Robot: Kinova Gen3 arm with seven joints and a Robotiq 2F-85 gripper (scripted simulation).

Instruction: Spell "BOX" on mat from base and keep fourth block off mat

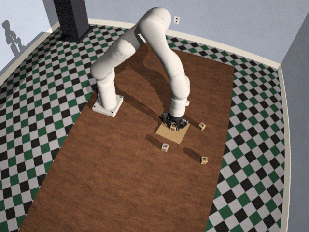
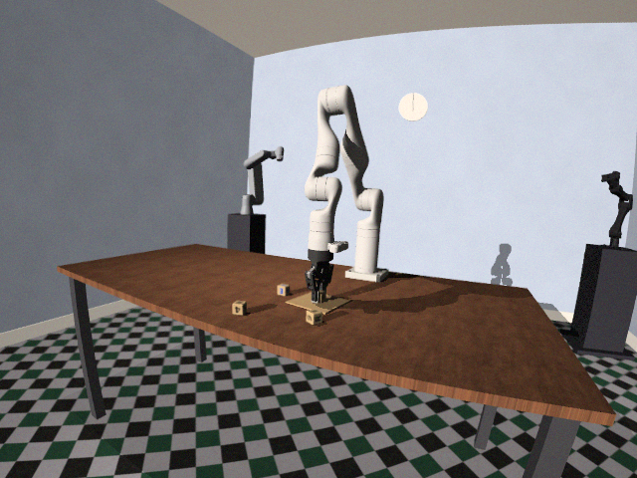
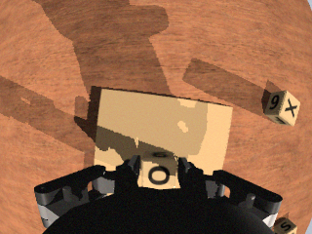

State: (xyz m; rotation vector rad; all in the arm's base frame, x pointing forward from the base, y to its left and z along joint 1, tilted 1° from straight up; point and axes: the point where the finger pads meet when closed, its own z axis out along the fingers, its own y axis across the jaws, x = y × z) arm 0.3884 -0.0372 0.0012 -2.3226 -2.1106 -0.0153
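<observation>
The O block sits on the tan mat, O facing up. My gripper is open around it, the fingers close beside its two sides. The fingers partly hide the block in the exterior view. The X block lies on the table to the right of the mat in the wrist view. The B block and the R block, with a blue letter, also lie off the mat.
The wooden table carries the mat and blocks. The robot base stands at the table's edge. A block with an S face is cut by the finger at the lower right of the wrist view.
</observation>
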